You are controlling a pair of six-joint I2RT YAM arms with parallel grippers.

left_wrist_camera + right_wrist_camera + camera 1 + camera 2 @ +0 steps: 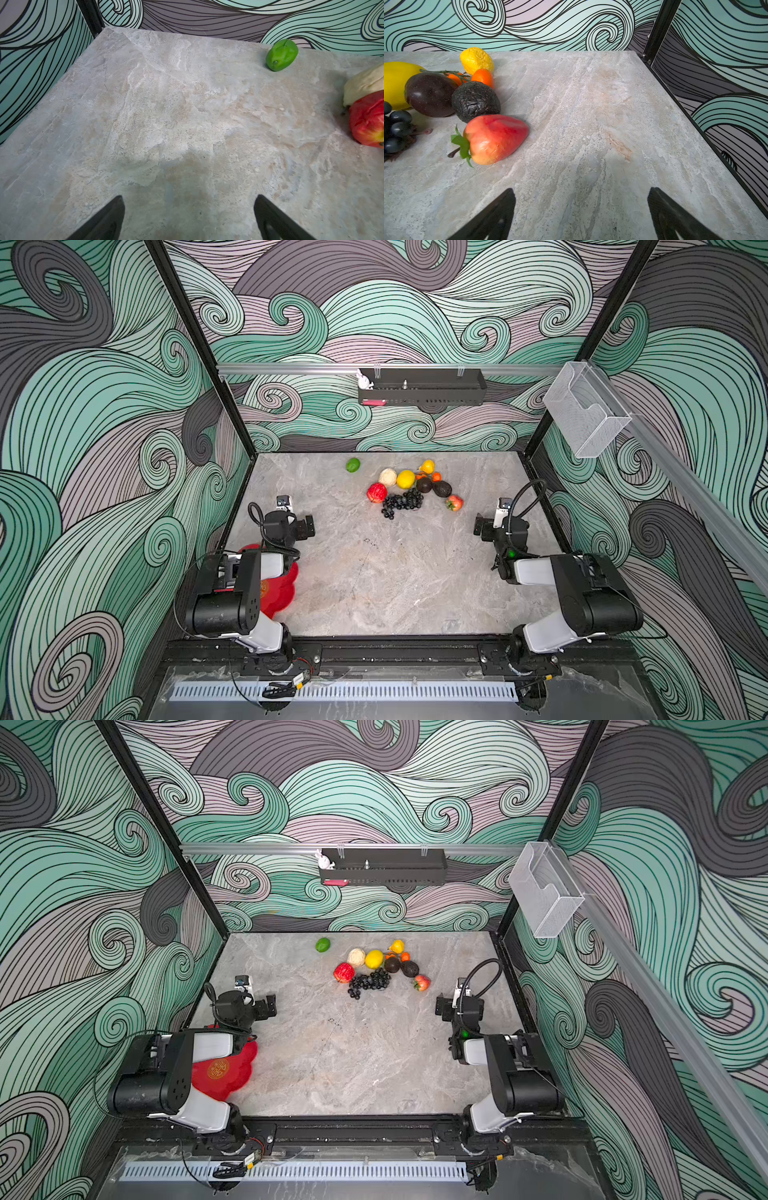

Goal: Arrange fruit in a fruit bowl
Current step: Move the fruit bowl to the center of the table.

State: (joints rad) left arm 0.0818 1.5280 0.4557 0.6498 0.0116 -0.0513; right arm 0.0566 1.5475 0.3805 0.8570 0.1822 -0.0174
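Right now, your left tool (189, 198) and right tool (581, 190) both hang released above the grey marbled bench (395, 580), gripping nothing. The shallow glossy red scalloped plastic fruit bowl (235, 1073) sits at the near left, partly under the left arm (166, 1073). The small toy fruits (405, 480) cluster at the far middle, with the green plastic lime (353, 465) lying apart.
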